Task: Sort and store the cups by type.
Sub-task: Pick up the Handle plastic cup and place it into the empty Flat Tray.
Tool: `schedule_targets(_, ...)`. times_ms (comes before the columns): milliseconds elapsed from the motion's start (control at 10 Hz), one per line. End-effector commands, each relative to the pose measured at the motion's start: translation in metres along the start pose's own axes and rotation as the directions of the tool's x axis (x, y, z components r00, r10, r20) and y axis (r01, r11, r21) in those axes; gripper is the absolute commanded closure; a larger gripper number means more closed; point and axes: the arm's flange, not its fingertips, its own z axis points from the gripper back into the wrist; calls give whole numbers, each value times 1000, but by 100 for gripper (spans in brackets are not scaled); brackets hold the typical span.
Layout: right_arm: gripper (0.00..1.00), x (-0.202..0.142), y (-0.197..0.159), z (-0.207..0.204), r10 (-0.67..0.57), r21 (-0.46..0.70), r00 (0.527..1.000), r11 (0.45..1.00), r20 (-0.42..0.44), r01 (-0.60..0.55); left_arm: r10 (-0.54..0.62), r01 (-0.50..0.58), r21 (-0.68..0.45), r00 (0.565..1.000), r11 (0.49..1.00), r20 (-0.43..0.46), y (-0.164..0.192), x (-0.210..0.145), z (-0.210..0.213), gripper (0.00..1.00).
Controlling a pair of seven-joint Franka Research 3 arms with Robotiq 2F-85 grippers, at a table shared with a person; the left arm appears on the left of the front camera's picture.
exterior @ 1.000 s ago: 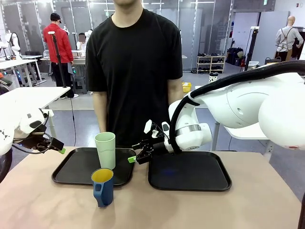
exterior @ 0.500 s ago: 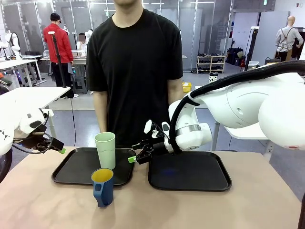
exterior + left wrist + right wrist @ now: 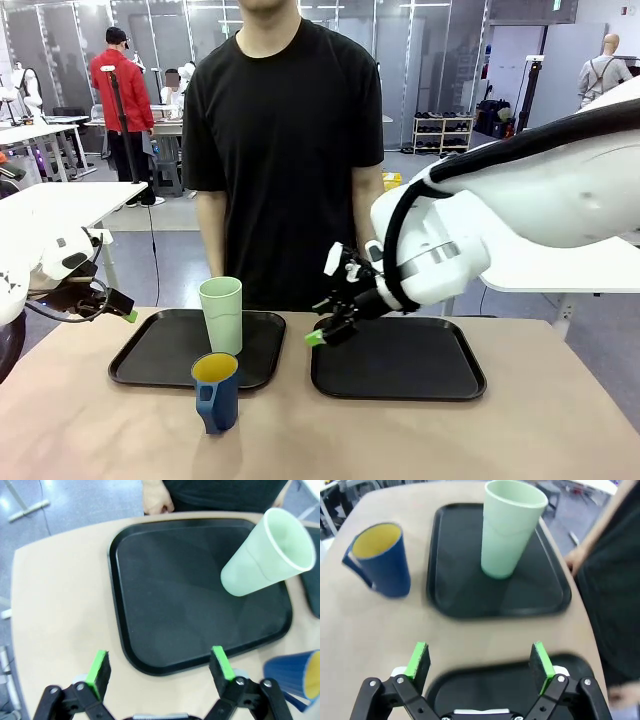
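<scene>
- The tumbler (image 3: 221,314) stands upright on the left tray (image 3: 150,358), toward its right side. I judge that tray to be the place for its type, so this cup counts as stored.
- The mug (image 3: 216,390) stands upright on the bare table (image 3: 500,440), just in front of the left tray and on neither tray. It looks not yet sorted.
- The right tray (image 3: 420,375) carries nothing, so it is probably meant for the mug.
- The right gripper (image 3: 479,659) hangs over the near left corner of the right tray. Its jaws are spread and it holds nothing. It faces both cups, but it seems to be drawing back from them.
- The left gripper (image 3: 159,662) hangs above the table's left side, looking down at the left tray. Its jaws are also wide apart and it is empty, well clear of the cups. It seems to be kept out of the way.
- The person stands at the far edge, with a hand (image 3: 157,502) hanging just beyond the left tray and touching nothing.
- Count:
  - two cups (one tumbler, one mug)
  - two trays
  - two grippers
  - one person at the table
</scene>
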Motion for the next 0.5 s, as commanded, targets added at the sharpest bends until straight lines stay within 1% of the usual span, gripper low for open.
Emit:
schedule_targets(0, 0, 5, 22, 50, -48, 1, 977, 999, -209, 50, 1, -1, 1, 1000, 1000, 4, -1, 1, 2, 0)
schedule_targets(100, 0, -2, 28, 72, -59, -21, 964, 998, -258, 55, 1, -1, 1, 1000, 1000, 4, -1, 1, 2, 0)
schedule_targets(200, 0, -12, 37, 97, -99, -53, 935, 995, -340, 86, 1, -1, 1, 1000, 1000, 4, -1, 1, 2, 0)
schedule_targets(300, 0, -24, 46, 122, -132, -73, 887, 991, -442, 112, 1, -1, 1, 1000, 1000, 4, -1, 1, 2, 0)
schedule_targets(400, 0, -36, 51, 142, -178, -111, 843, 984, -507, 141, 1, -1, 1, 1000, 1000, 4, -1, 1, 2, 0)
